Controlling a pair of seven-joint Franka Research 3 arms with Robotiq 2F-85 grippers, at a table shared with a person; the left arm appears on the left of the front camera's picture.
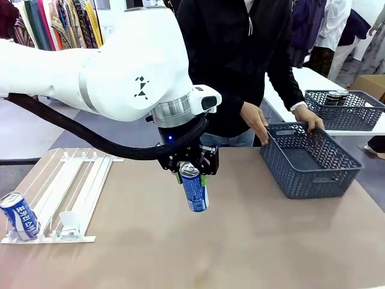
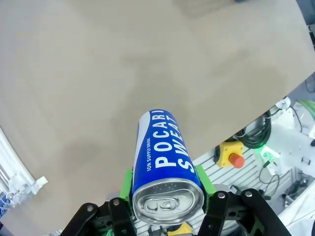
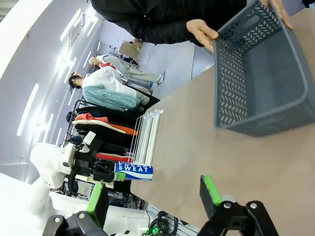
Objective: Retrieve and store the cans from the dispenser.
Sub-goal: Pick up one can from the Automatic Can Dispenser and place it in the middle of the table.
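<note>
My left gripper [image 1: 194,173] is shut on a blue can [image 1: 195,191] with white lettering and holds it upright above the middle of the brown table. In the left wrist view the can [image 2: 165,157] sits between the green pads [image 2: 127,186], silver top towards the camera. A second blue can [image 1: 19,215] rests at the front stop of the white dispenser [image 1: 66,186] at the left. My right gripper [image 3: 153,194] stands open over the table with nothing between its fingers. That wrist view also takes in the dispenser [image 3: 145,132] and the held can [image 3: 134,170].
A grey-blue lattice basket [image 1: 328,174] stands at the right of the table, held at its far rim by the person's hands [image 1: 310,118]. Behind it, on a white table, a second basket [image 1: 352,117] holds dark cans [image 1: 337,96]. Bare tabletop lies between the dispenser and the basket.
</note>
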